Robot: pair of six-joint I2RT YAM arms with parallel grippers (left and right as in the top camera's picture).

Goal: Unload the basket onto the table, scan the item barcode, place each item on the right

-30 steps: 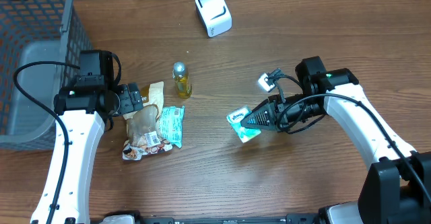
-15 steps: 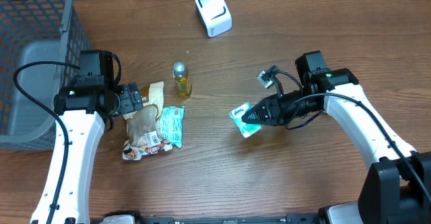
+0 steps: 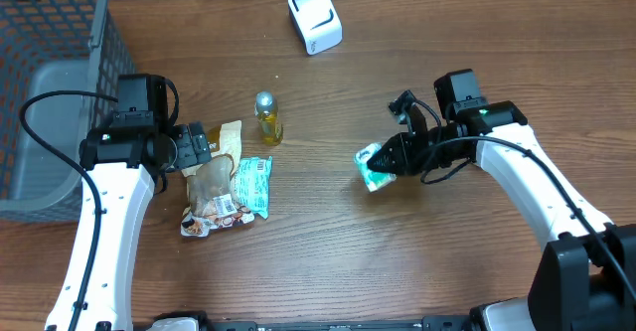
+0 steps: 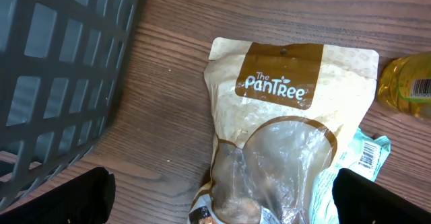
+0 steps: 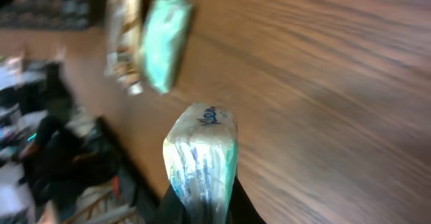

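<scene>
Right gripper clamps a green tissue pack; scanner well apart.

Item: teal-and-white tissue pack, pinched in right gripper, right of bench centre.
Scanner: white, boxy, standing near far bench edge, mid-width.

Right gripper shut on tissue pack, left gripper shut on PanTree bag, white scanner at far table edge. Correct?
One thing is off: the left gripper is open, not shut on the PanTree bag. The left wrist view shows its fingers wide apart over the bag. The right gripper is shut on the tissue pack, and the white scanner sits at the far edge.
</scene>
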